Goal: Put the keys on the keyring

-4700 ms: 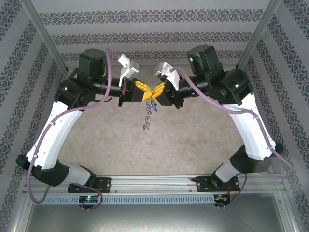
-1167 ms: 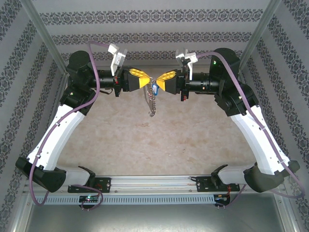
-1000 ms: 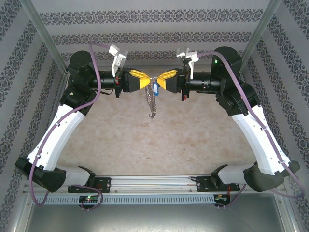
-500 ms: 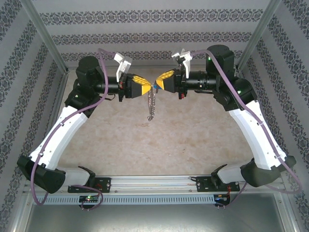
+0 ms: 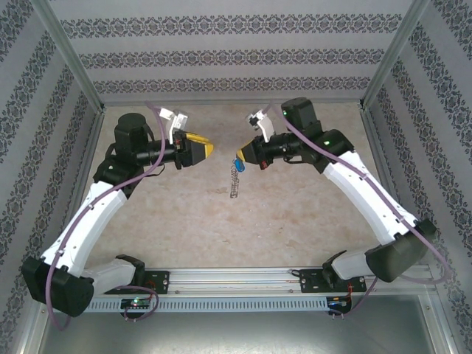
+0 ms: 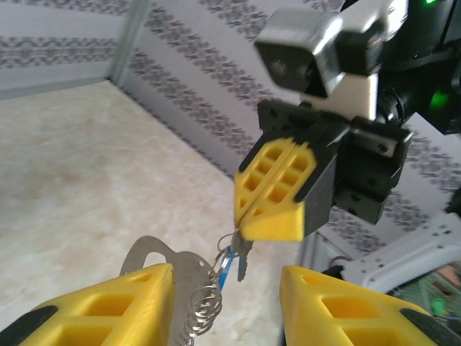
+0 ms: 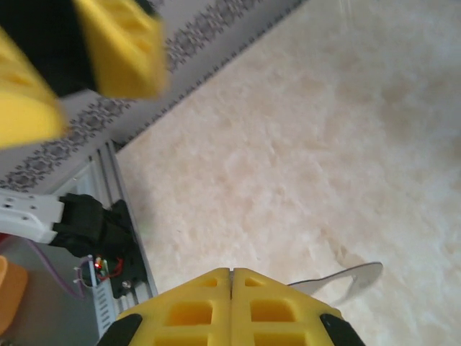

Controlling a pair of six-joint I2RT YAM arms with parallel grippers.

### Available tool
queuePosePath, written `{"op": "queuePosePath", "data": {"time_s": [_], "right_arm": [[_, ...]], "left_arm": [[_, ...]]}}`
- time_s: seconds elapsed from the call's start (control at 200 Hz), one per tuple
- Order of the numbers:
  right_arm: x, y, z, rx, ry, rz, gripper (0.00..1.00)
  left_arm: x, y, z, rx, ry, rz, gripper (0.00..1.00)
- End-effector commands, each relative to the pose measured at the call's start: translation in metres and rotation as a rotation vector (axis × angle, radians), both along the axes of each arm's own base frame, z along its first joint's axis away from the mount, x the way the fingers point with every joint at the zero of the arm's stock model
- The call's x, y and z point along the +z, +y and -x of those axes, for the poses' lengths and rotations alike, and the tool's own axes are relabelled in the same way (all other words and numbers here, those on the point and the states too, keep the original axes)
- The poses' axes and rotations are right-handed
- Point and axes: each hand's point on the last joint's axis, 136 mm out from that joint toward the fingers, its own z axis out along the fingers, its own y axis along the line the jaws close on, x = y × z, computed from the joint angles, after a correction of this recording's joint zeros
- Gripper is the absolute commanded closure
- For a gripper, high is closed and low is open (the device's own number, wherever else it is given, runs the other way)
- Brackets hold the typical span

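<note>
Lurker: Keyring (image 6: 155,249) whereabouts, anyone? Who's got it?

Regular: up in the air over the table (image 5: 295,214), hanging off the right gripper (image 6: 251,225). That one's pinched tight, both yellow pads pressed flat together, and it looks like it has the top of the loop at its tip. The chain (image 5: 234,186) of little grey bits dangles down from there.

Lurker: and the keys (image 6: 225,268)?

Regular: blue head sits right under the right gripper's tip, up against the ring, with the silver shaft just beside it pointing down. Can't make out how it's hooked on, too small.

Lurker: left gripper (image 5: 209,150)?

Regular: jaws parted, facing the right one tip to tip with a gap between. On the left wrist cam its fingers (image 6: 130,303) frame the dangling loop. From the top view it's clearly apart from it.
</note>
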Motion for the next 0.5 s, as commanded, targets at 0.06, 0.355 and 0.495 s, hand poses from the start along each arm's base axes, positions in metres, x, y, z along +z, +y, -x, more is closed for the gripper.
{"op": "queuePosePath", "data": {"time_s": [0.06, 0.355, 0.495], "right_arm": [[-0.021, 0.016, -0.025, -0.024, -0.026, 0.007, 1.00], [-0.091, 0.032, -0.047, -0.035, 0.140, 0.074, 1.00], [-0.119, 0.027, -0.049, -0.065, 0.193, 0.097, 1.00]], "left_arm": [[-0.031, 0.021, -0.007, 0.141, 0.012, -0.117, 0.57], [-0.049, 0.030, -0.004, 0.204, 0.047, -0.129, 0.56], [-0.056, 0.031, -0.001, 0.205, 0.072, -0.139, 0.55]]}}
